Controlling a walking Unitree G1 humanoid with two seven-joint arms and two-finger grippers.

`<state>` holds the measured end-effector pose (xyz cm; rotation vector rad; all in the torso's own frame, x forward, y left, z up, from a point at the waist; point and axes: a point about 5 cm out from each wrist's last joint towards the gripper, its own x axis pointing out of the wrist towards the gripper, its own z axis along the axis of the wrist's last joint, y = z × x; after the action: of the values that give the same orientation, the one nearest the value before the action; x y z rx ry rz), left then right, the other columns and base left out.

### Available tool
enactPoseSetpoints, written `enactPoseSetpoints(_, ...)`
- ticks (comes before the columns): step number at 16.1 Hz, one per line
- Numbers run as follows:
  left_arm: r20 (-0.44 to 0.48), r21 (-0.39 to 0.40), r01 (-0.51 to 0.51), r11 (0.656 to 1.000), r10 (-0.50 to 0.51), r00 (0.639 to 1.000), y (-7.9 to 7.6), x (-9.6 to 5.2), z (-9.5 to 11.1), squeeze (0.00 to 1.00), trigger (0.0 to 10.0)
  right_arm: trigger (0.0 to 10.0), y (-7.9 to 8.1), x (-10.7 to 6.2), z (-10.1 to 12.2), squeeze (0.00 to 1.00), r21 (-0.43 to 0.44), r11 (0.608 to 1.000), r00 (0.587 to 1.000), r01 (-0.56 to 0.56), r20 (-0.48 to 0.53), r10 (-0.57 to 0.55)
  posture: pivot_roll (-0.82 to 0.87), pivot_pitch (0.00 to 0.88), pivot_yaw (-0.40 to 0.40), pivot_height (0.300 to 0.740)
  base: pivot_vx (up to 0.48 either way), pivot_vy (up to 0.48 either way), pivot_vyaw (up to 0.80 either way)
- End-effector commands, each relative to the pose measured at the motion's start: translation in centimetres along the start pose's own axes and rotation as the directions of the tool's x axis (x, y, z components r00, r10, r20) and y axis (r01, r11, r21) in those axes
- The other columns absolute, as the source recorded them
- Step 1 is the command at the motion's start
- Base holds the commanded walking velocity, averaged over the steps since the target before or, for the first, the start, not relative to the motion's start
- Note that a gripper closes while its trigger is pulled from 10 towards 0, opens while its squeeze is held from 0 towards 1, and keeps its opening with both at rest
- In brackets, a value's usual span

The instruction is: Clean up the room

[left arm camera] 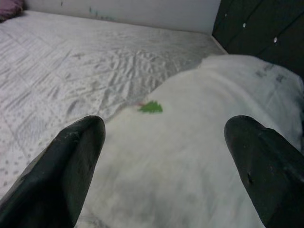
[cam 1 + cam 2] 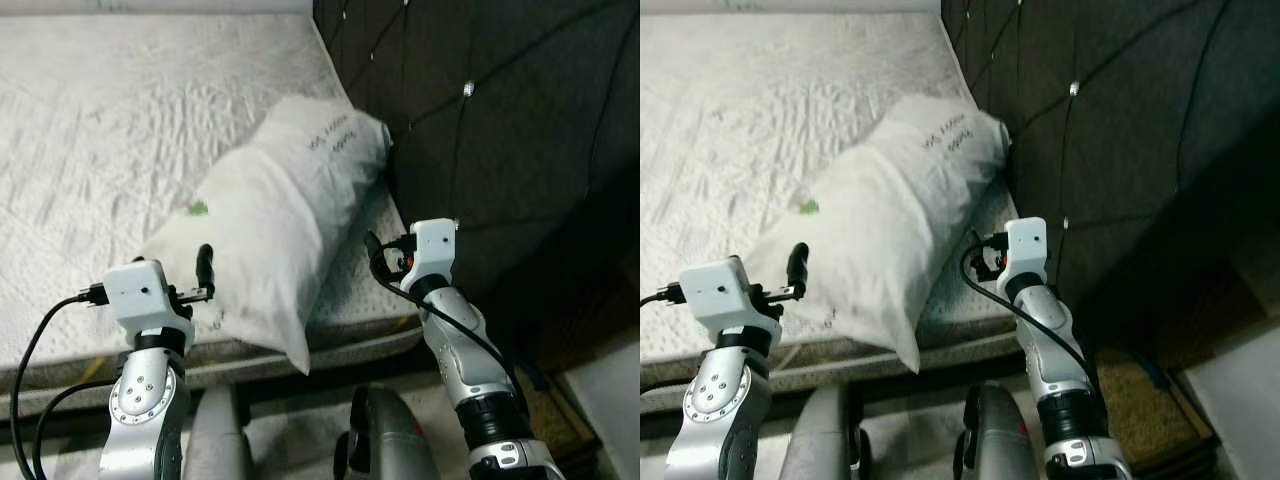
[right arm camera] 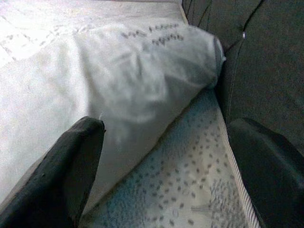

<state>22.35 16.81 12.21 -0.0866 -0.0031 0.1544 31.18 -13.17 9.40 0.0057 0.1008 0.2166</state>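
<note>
**Pillow overhanging bed edge: slip risk**

White mattress (image 2: 120, 130), dark tufted headboard (image 2: 500, 110) to its right. One pillow (image 2: 270, 230) lies slantwise, its near corner over the edge. Left gripper (image 1: 164, 156), fingers wide apart and empty, hovers at that end; right gripper (image 3: 166, 161), likewise spread and empty, beside it. Uneven pinching could drag the pillow floorward.

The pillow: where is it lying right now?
The pillow lies diagonally on the mattress by the dark headboard, between both open hands.
</note>
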Motion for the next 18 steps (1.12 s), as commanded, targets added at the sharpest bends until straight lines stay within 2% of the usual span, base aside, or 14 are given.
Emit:
enactPoseSetpoints(1, -0.011, 0.015, -0.022, 1.000, 0.022, 1.000, 0.2, -0.1, -0.3, 0.00, 10.0, 10.0, -0.1, -0.2, -0.4, 0.00, 0.000, 1.000, 1.000, 0.004, -0.014, -0.004, 0.03, 0.122, -0.072, 0.577, 0.000, 0.000, 0.00)
enactPoseSetpoints(3, -0.011, 0.027, -0.049, 0.998, 0.049, 0.999, 0.4, 0.0, -0.4, 0.00, 10.0, 10.0, -0.1, -0.2, -0.5, 0.00, 0.001, 1.000, 1.000, 0.002, -0.017, -0.002, 0.03, 0.123, -0.072, 0.553, 0.000, 0.000, 0.00)
enactPoseSetpoints(8, -0.012, 0.041, -0.101, 0.994, 0.102, 0.995, 0.9, 0.0, -0.4, 0.00, 10.0, 10.0, 0.3, -0.2, -1.1, 0.00, 0.008, 0.999, 0.997, -0.043, -0.057, 0.044, 0.03, 0.123, -0.076, 0.553, 0.000, 0.000, 0.00)
enactPoseSetpoints(15, -0.003, 0.040, -0.071, 0.997, 0.071, 0.997, 0.8, -0.1, -0.4, 0.00, 10.0, 10.0, 1.5, -0.3, -1.0, 0.00, 0.018, 0.987, 0.986, -0.162, -0.042, 0.162, 0.03, 0.118, -0.079, 0.553, 0.000, 0.000, 0.00)
enactPoseSetpoints(18, -0.004, 0.037, -0.067, 0.997, 0.067, 0.998, 0.8, -0.1, -0.5, 0.00, 10.0, 10.0, 1.9, -0.3, -0.8, 0.00, -0.006, 0.981, 0.981, -0.194, -0.032, 0.193, 0.03, 0.114, -0.084, 0.553, 0.000, 0.000, 0.73)
